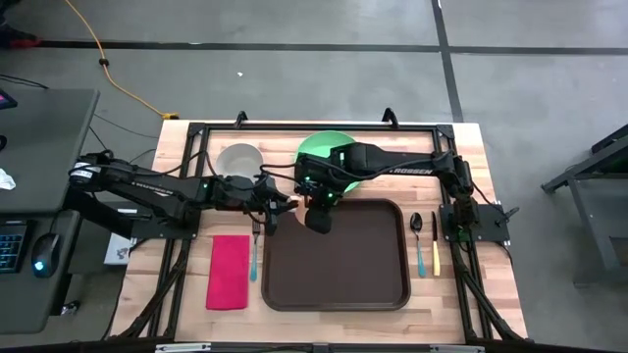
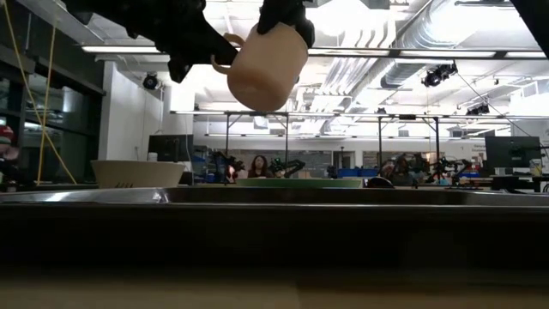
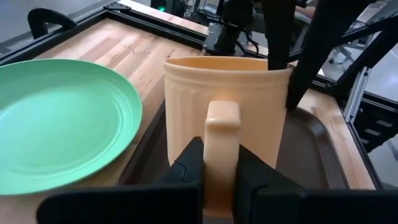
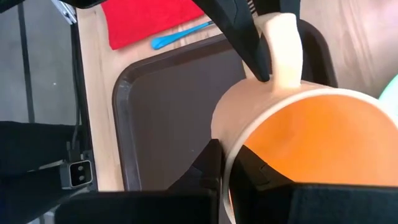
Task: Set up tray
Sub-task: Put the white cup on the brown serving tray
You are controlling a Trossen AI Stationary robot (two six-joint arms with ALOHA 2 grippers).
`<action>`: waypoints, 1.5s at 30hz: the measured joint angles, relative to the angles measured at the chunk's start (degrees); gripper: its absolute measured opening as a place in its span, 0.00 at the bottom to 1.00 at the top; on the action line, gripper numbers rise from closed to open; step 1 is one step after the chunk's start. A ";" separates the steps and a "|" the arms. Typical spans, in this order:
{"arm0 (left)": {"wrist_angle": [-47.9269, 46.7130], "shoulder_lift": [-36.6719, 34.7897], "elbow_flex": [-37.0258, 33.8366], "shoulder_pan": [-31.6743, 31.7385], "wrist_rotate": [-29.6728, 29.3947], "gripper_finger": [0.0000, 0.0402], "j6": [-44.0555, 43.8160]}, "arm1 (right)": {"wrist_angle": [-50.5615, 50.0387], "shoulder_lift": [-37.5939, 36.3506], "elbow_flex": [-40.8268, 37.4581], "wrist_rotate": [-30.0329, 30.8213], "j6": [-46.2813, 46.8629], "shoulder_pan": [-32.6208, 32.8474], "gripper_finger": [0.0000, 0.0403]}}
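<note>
Mid-handover above the tray (image 1: 334, 260): right gripper (image 4: 225, 167) pinches the mug (image 3: 227, 118) rim, left gripper (image 3: 219, 163) clamps its handle (right should release next).

The large dark brown rectangular plastic tray (image 1: 336, 255) lies on the pale wooden surface (image 1: 147, 235), near its front edge and about midway across. To the tray's left lies a blue-handled fork (image 1: 254, 250), and left of that a red cloth napkin (image 1: 228, 272). To the tray's right lie a spoon with a blue handle (image 1: 417, 238) and a knife with a yellow handle (image 1: 435, 245), side by side. Behind the tray sits a round green plate (image 1: 316, 149), with a pale round bowl (image 1: 238, 159) to its left. A cream ribbed mug (image 2: 266, 64) hangs in the air above the tray's back left corner, between the left arm's fingers (image 3: 188, 163) on its handle and the right arm's fingers (image 4: 208, 165) on its rim.
</note>
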 joint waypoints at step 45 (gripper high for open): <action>-10.79 -0.11 -1.76 -0.02 -2.17 0.18 -0.42 | -0.45 -0.02 0.00 0.37 -1.99 -1.95 0.23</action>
